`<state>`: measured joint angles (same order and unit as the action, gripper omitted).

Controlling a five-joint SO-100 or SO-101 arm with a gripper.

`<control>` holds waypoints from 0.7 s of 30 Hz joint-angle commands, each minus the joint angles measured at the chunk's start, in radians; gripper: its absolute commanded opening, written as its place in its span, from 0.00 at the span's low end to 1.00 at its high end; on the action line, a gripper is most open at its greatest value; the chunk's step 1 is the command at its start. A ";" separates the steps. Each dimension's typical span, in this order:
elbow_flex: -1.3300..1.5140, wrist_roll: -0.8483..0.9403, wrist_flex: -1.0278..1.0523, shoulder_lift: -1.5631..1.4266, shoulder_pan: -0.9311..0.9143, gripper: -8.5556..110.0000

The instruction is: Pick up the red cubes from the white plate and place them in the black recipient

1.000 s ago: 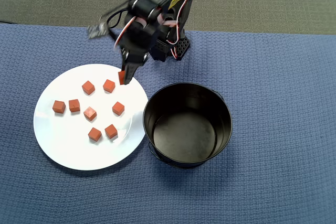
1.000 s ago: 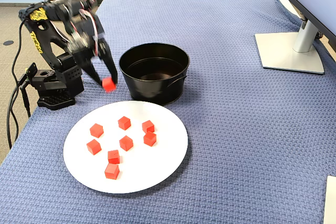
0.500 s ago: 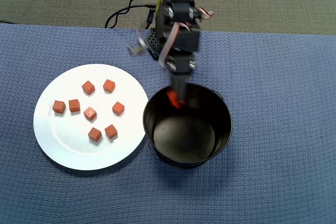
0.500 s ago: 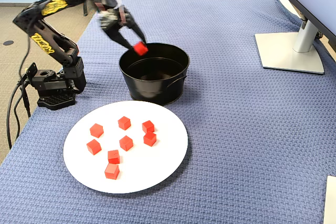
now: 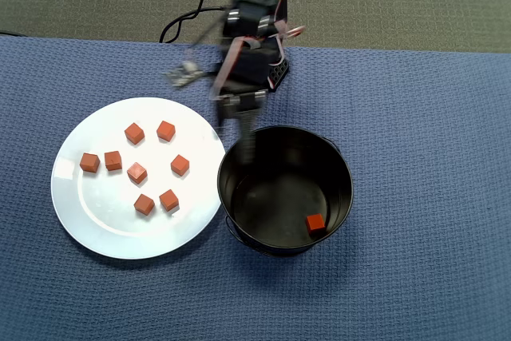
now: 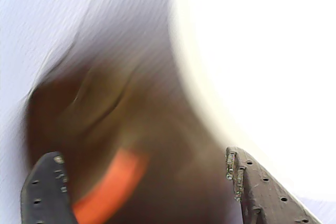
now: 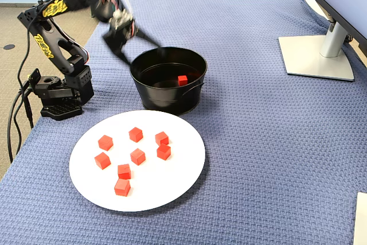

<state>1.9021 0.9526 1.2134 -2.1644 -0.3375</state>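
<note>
Since half a second ago the small matte red cube (image 5: 316, 224) has left the two-finger gripper (image 5: 246, 143) and now lies on the floor of the deep round black metal pot (image 5: 339, 165), toward its right wall in the overhead view. Gripper fingers stand wide apart, empty, over the pot's far-left rim. Eight like red cubes (image 5: 138, 172) sit scattered on the large glossy white plate (image 5: 96, 229), left of the pot. Wrist view is motion-blurred; only an orange smear shows.

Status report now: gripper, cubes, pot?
Gripper open, empty. One red cube in black pot; eight on white plate. Nothing in the way.
</note>
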 commanded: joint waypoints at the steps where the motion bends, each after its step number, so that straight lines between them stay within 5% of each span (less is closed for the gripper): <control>1: 0.091 0.373 -0.207 0.052 -0.250 0.33; 9: 0.232 0.693 -0.443 0.198 -0.371 0.31; 21: 0.407 0.675 -0.618 0.233 -0.298 0.29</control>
<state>2.2826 1.6475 0.6550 -1.9313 -0.6765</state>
